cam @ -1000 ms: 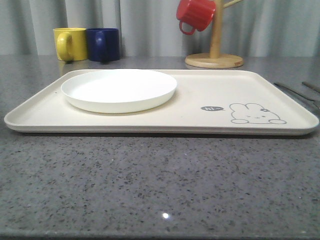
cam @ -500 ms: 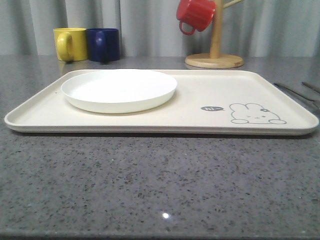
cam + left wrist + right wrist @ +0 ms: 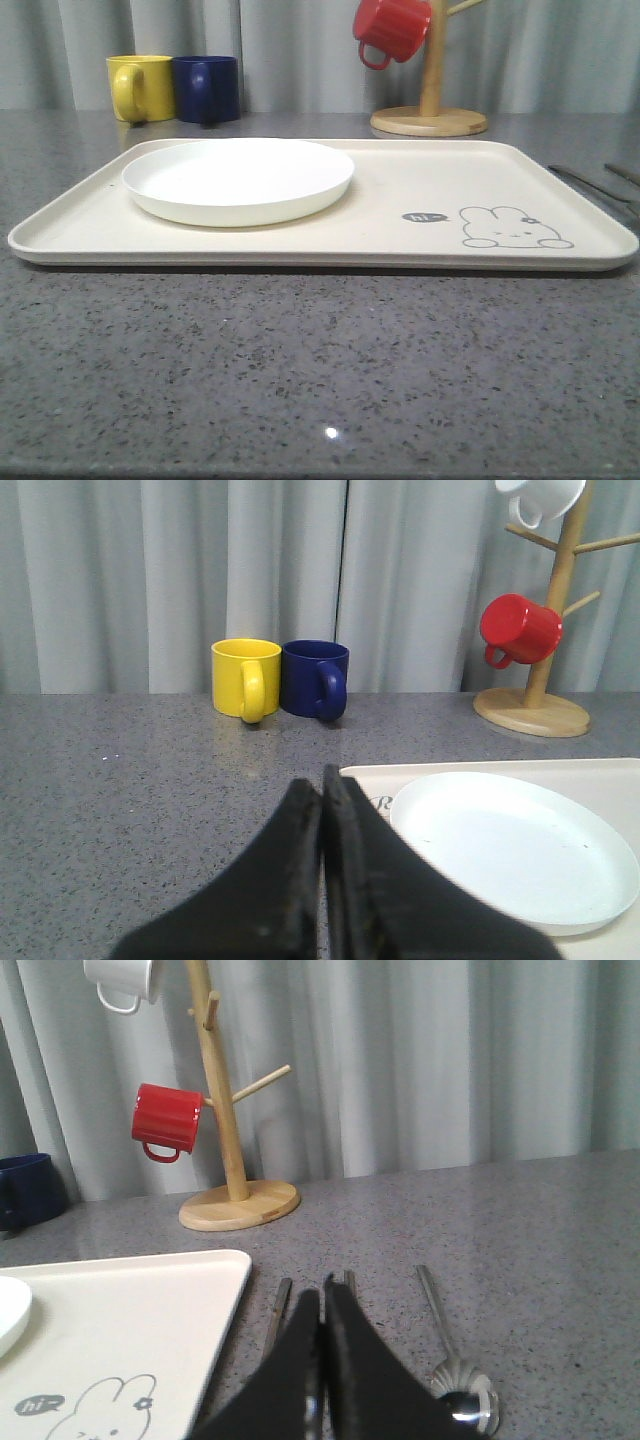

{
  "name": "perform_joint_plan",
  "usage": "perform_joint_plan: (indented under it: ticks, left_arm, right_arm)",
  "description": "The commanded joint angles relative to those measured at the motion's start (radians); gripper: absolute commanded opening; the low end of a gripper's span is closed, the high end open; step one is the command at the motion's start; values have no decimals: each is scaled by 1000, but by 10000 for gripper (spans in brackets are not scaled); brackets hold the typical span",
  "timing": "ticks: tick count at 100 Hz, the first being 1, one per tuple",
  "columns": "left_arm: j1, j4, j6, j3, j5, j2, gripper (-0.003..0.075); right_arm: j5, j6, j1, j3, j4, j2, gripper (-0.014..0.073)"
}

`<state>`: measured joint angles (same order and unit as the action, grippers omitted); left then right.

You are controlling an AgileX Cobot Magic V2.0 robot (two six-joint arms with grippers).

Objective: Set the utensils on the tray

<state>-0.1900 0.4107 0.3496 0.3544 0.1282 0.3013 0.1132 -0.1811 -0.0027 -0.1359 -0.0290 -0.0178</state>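
Note:
The cream tray (image 3: 400,205) with its grey rabbit drawing lies across the middle of the grey counter. Its corner also shows in the left wrist view (image 3: 365,778) and in the right wrist view (image 3: 130,1310). The silver utensils lie on the counter right of the tray (image 3: 582,183). The spoon (image 3: 465,1400) lies bowl towards me; a slim handle (image 3: 280,1302) lies by the tray's edge, and another end (image 3: 349,1278) peeks past my fingertips. My right gripper (image 3: 322,1296) hangs shut above them with nothing in it. My left gripper (image 3: 322,788) is shut and empty by the tray's far left corner.
A round white plate (image 3: 238,180) sits on the tray's left half. A yellow mug (image 3: 140,88) and a blue mug (image 3: 207,88) stand at the back left. A wooden mug tree (image 3: 430,110) with a red mug (image 3: 390,28) stands at the back right.

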Motion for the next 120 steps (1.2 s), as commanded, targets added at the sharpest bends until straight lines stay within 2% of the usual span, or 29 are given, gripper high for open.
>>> perform_joint_plan:
  ticks: [1,19,31,48,63,72,87,94,107,120]
  left_arm:
    - [-8,4,-9,29,-77,7,-18]
    - [-8,4,-9,29,-77,7,-18]
    - [-8,4,-9,29,-77,7,-18]
    - [-8,4,-9,29,-77,7,-18]
    - [-8,4,-9,29,-77,7,-18]
    - [-8,4,-9,29,-77,7,-18]
    - [-8,4,-9,29,-77,7,-18]
    - [-8,4,-9,29,-77,7,-18]
    - [-8,4,-9,29,-77,7,-18]
    - [-8,4,-9,29,-77,7,-18]
  right_arm:
    - [43,10,-6,-128,12,-77,-69]
    - [394,10,-6,-394,12,-321,-69]
    - [553,10,-6,-556,13,-495,-69]
    - [587,10,-6,-688,16,-671,-69]
    - [557,10,-6,-702,16,-768,-57]
    - [588,10,-6,-702,16,-808,31]
    - [643,10,-6,-702,16,-846,330]
    - [658,10,-6,-702,16,-853,420]
    - [649,10,-4,-705,20,-862,432]
    - [662,19,7,-749,22,-920,400]
